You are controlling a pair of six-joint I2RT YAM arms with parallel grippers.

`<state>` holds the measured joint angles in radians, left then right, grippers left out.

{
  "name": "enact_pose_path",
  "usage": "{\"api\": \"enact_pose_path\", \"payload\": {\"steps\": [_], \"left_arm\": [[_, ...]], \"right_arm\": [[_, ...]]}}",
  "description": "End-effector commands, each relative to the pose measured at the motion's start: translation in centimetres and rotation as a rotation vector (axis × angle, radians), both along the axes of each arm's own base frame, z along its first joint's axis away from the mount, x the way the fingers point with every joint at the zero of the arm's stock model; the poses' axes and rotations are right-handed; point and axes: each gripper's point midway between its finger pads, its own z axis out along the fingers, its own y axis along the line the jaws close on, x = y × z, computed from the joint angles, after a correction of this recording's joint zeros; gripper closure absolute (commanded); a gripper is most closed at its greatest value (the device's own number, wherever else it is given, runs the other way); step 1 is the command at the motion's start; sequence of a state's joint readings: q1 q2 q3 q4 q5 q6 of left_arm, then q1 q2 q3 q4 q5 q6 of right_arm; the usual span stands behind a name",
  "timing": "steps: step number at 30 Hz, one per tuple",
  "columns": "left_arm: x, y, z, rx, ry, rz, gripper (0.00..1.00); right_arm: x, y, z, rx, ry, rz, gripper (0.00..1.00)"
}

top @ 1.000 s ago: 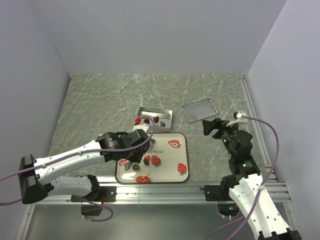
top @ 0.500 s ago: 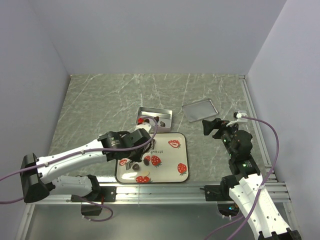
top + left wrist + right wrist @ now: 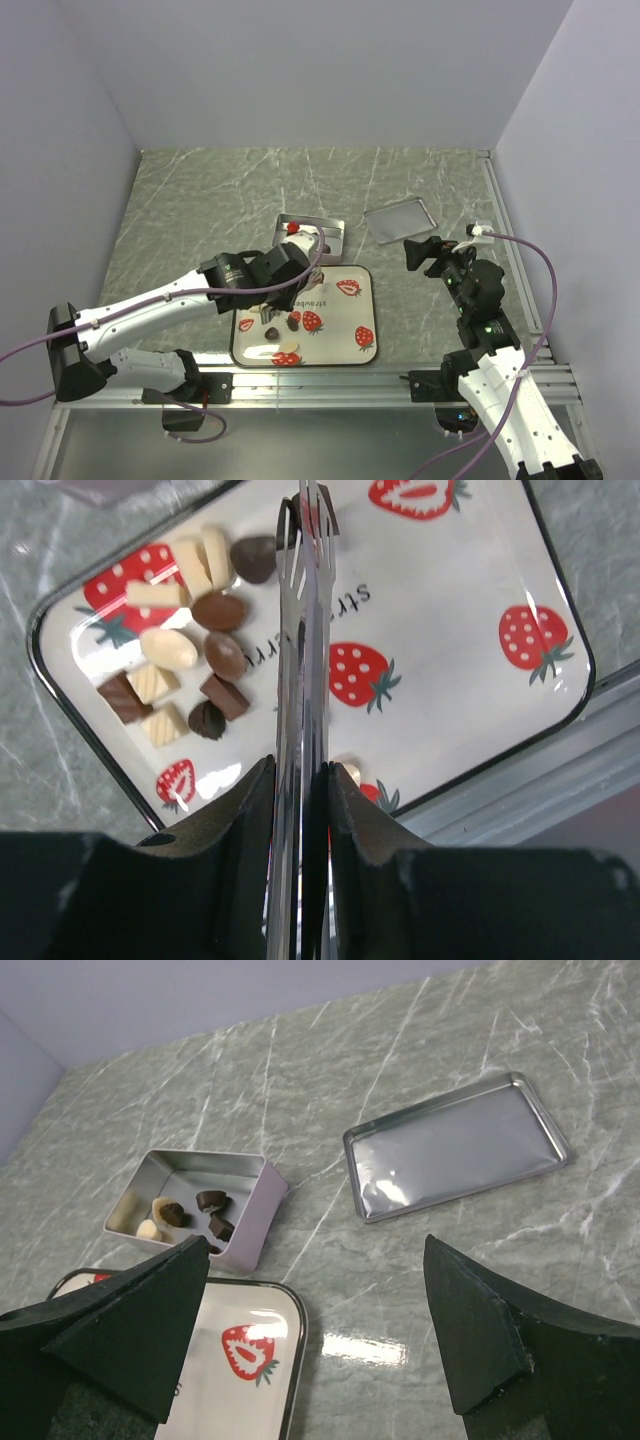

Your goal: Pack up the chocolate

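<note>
Left tool (image 3: 300, 790) squeezes tongs (image 3: 303, 630); right tool (image 3: 315, 1245) wide
Slack pinch may drop chocolate (image 3: 222, 610) short of the 12 o'clock tin (image 3: 255, 1215)

left end effector (image 3: 308, 510) narrowed shut, shifted right toward the tin (image 3: 262, 1205)

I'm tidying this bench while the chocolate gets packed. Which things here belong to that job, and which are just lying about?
In the job: chocolate, strawberry tray, tin already holding a few pieces, tongs.
Lying about: flat metal lid, apart from the tin, untouched.
</note>
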<state>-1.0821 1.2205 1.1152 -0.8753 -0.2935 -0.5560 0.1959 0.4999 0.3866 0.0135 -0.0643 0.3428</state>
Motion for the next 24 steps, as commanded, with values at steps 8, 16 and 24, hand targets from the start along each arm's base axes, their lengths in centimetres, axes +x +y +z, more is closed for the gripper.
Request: {"api": "enact_pose_path", "payload": {"steps": [8, 16, 24], "left_arm": [[6.2, -0.4, 3.7, -0.077, -0.132, -0.016, 0.7], [11.0, 1.9, 4.2, -0.054, -0.196, 0.067, 0.69], [12.7, 2.1, 2.8, -0.042, -0.182, 0.072, 0.64]], "right_arm": [[0.2, -0.3, 1.1, -0.004, -0.045, -0.015, 0.06], [0.2, -0.6, 1.2, -0.008, -0.046, -0.025, 0.06], [0.2, -0.5, 1.0, -0.009, -0.04, -0.021, 0.06]]}}
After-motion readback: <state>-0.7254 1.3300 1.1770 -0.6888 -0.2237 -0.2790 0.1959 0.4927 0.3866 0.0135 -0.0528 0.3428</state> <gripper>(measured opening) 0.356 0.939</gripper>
